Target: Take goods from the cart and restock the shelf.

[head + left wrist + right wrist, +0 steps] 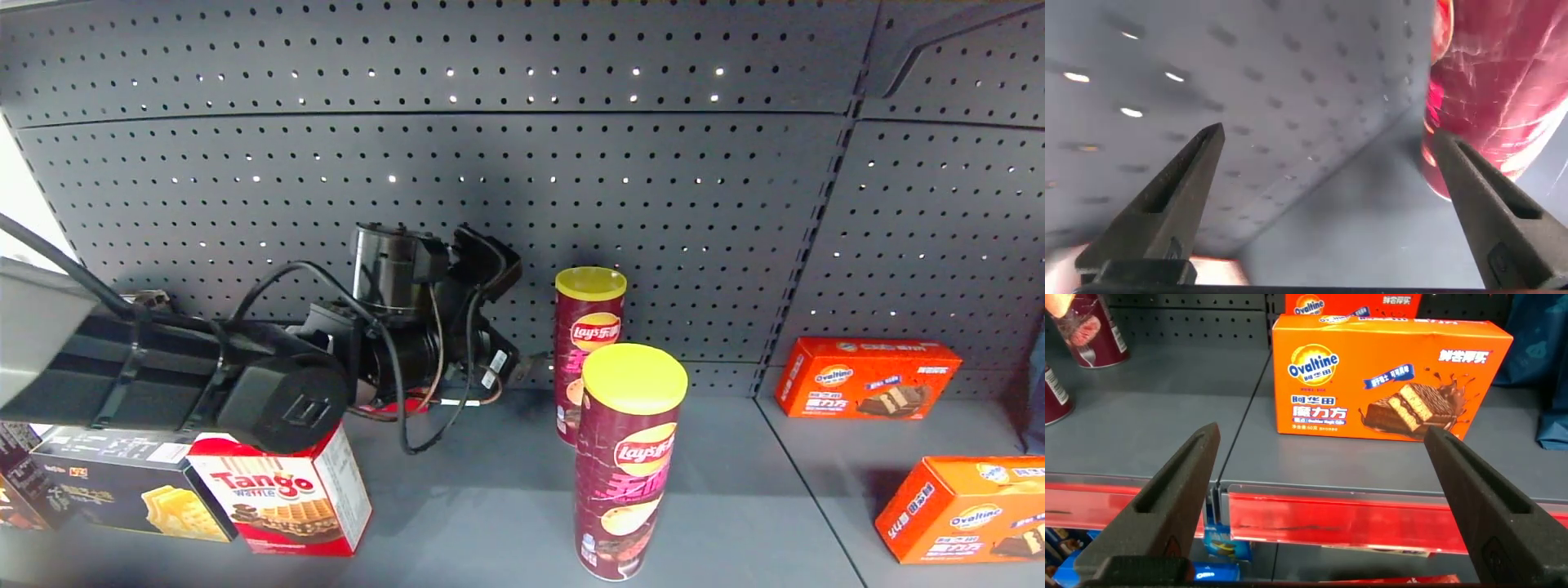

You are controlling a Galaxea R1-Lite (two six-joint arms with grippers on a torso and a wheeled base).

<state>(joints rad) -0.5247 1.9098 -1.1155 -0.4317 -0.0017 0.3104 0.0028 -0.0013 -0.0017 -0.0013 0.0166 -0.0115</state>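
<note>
Two maroon chip cans with yellow lids stand on the grey shelf, one at the back and one nearer the front. My left arm's wrist sits low over the shelf, just left of the back can and close to the pegboard wall. The left gripper is open and holds nothing; the back can stands just outside one of its fingers. My right gripper is open and empty in front of the shelf edge, facing an orange wafer box.
A red wafer box and a dark box lie at the shelf's front left under my left arm. Two orange boxes lie in the right bay. A red price strip lines the shelf edge, with blue packs below.
</note>
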